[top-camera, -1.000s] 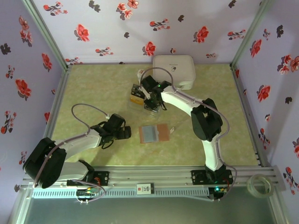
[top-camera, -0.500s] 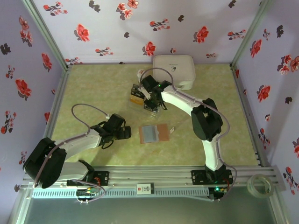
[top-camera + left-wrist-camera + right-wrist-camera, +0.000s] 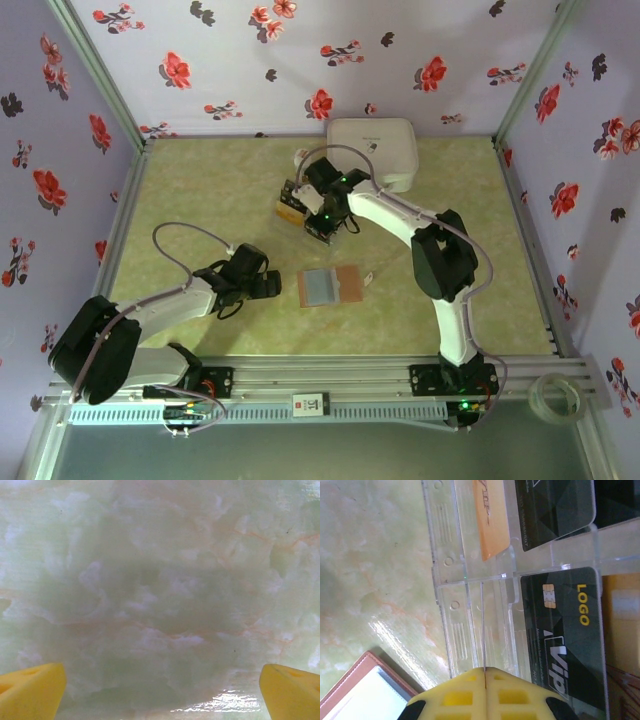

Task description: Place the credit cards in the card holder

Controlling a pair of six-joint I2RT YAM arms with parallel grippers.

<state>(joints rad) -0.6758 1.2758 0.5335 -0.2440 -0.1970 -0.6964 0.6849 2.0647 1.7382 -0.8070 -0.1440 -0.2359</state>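
My right gripper point(image 3: 484, 672) point(image 3: 320, 224) is shut on a credit card point(image 3: 482, 630), which I see edge-on as a thin line running up from the yellow pads. It hovers over a clear compartment tray point(image 3: 451, 610) point(image 3: 298, 213). The tray holds a black LOGO VIP card point(image 3: 570, 640), an orange card point(image 3: 492, 520) and another black card point(image 3: 555, 505). The card holder point(image 3: 333, 287) point(image 3: 350, 695) lies open, reddish-brown with a grey inside, at the table's middle. My left gripper point(image 3: 276, 285) point(image 3: 161, 692) rests open just left of the holder, with bare table between its fingers point(image 3: 30, 690).
A big white rounded case point(image 3: 372, 152) stands at the back, just behind the right arm's wrist. A roll of clear tape point(image 3: 557, 395) lies on the rail at the near right. Flowered walls close in the table on three sides.
My right gripper's jaws have closed on the card, and the wrist has shifted slightly toward the far left. The left arm has not moved.
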